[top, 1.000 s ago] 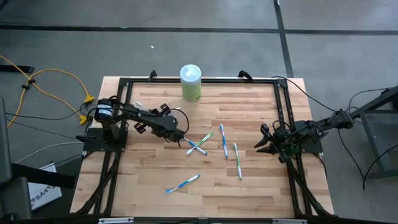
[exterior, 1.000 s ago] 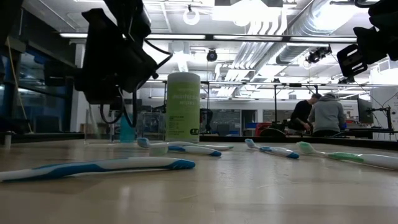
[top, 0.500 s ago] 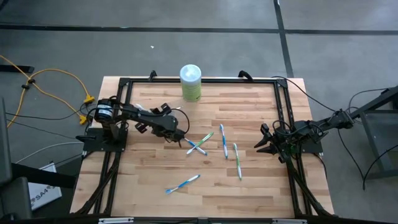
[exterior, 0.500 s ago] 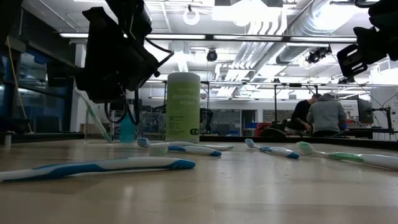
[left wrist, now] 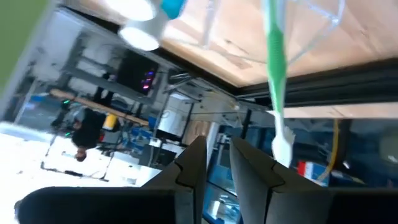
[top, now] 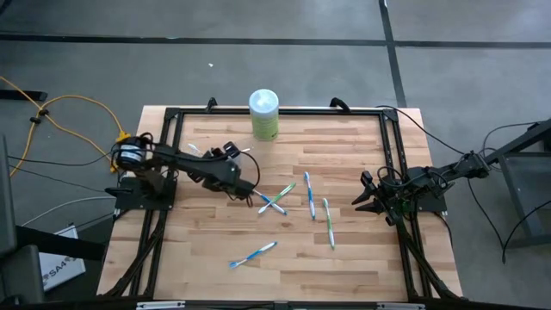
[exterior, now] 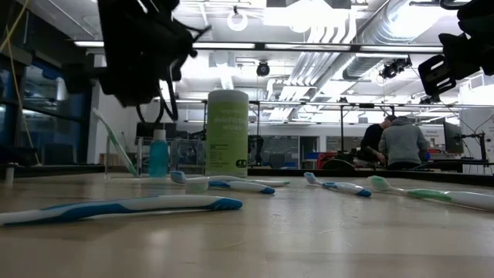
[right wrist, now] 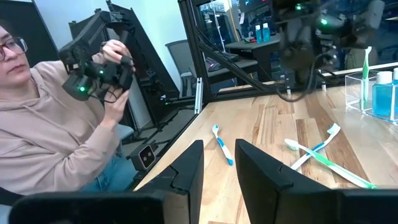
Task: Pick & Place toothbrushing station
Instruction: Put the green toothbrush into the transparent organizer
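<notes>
Nearest the low camera, lying flat on the wooden bench [top: 207, 258]: a blue-and-white toothbrush [exterior: 123, 207]. Beyond it, four more slim toothbrushes: a crossed pair [top: 275, 200], one with blue accents [top: 308, 194], and one with green [top: 328, 222].

Farther back, standing upright at the far edge: a pale green cylindrical canister [exterior: 228, 133]. Left of it in the low view: the clear see-through cup [exterior: 123, 158], holding a leaning green-handled toothbrush [exterior: 116, 143] and a small blue bottle [exterior: 158, 153].

Plain from table height and from both wrist cameras, yet hard to make out from overhead, where the left arm crosses that area.

Left gripper [top: 250, 183] raised over the bench's left half near the crossed pair, fingers [left wrist: 193, 165] a narrow slit apart with nothing between them.

Right gripper [top: 360, 202] parked raised at the right edge, fingers [right wrist: 186, 168] slightly parted and empty.

Shown only by the right wrist camera: a seated person in a pale hoodie [right wrist: 56, 124] gripping a dark control handle.

Across the room in the low view: two people [exterior: 397, 143] at a workstation.
</notes>
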